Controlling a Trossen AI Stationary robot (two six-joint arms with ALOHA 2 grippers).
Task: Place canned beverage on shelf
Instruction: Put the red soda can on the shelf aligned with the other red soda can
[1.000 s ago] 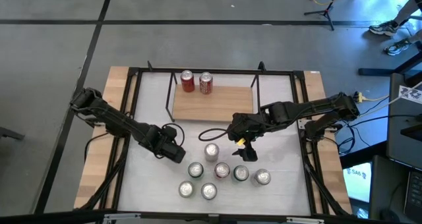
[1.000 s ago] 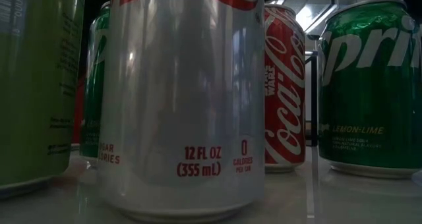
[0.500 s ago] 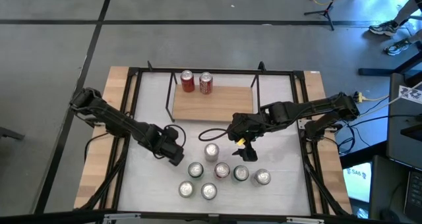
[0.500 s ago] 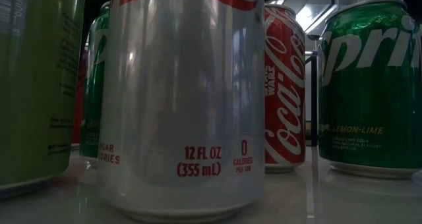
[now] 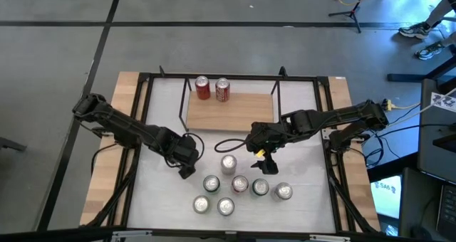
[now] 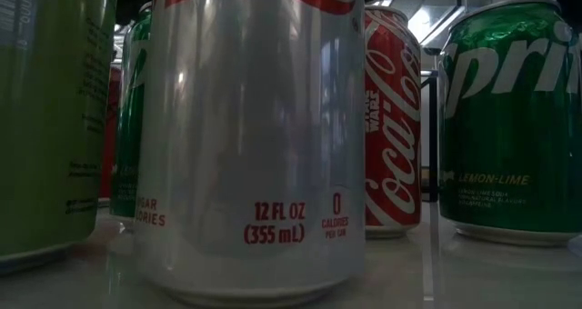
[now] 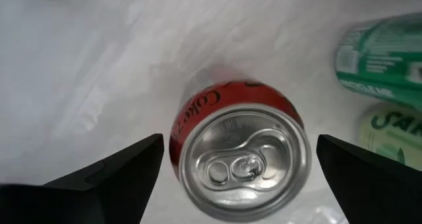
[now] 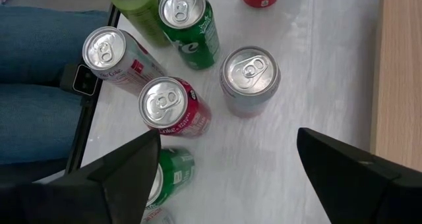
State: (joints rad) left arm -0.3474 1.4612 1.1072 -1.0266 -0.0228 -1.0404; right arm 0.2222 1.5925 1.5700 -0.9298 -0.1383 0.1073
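We reach with our left gripper (image 7: 239, 168) over a round red metal drink can with a shiny silver top (image 7: 241, 159). Its two dark fingers (image 7: 109, 178) stand wide apart, one on each side of the can, and they do not touch it yet. This can stands on the big white table (image 5: 299, 121), at the left edge of a group of cans near the front.

Our right gripper (image 8: 227, 168) waits above the middle of the table, also wide and holding nothing. Below it we see a plain silver can (image 8: 249, 80), a red and silver can (image 8: 173, 109) and a green can (image 8: 191, 26).

The small light-wood shelf in a thin black wire frame (image 5: 235, 110) sits at the back of the table. Two red cans (image 5: 212, 89) already stand on its back left part.

We think the red can is hard and smooth, so it may slip. If it is full, it is a bit heavy. We think the best place to hold it is around the round side, near the middle, with a firm but not crushing squeeze. The other cans stand close by, so we must take care not to knock them.
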